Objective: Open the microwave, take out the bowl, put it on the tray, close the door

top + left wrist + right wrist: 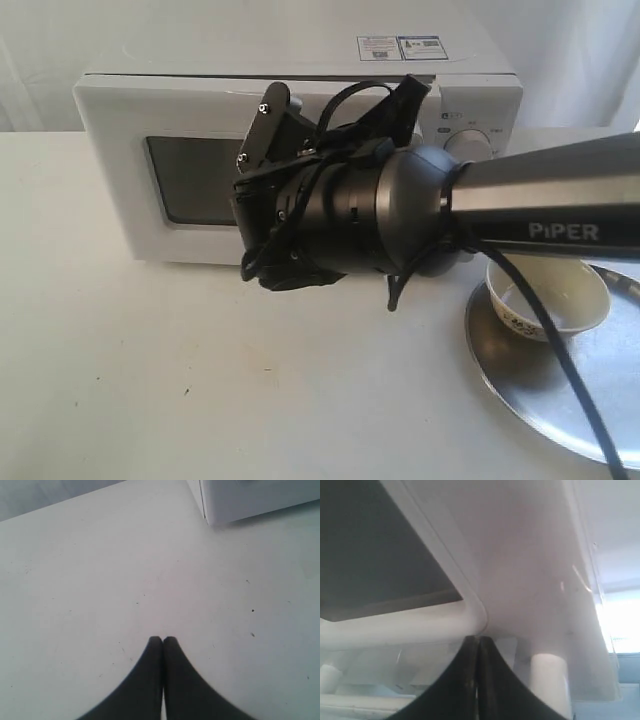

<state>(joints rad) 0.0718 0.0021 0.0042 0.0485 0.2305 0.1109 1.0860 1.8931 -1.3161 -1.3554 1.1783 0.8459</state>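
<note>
The white microwave (110,160) stands at the back of the table, and its door (530,555) lies against or almost against the body. My right arm reaches across in front of it and hides the handle in the exterior view. My right gripper (477,639) is shut and empty, its tips touching the door beside the white handle (395,625) and the dark window (370,540). The cream bowl (548,295) sits in the silver tray (520,380) at the right. My left gripper (162,639) is shut on nothing, high over the bare table near a microwave corner (250,500).
A black cable (570,380) from the right arm hangs across the bowl and tray. Stickers (400,47) lie on the microwave top and a round knob (470,140) shows beside the arm. White table surface (150,380) spreads in front of the microwave.
</note>
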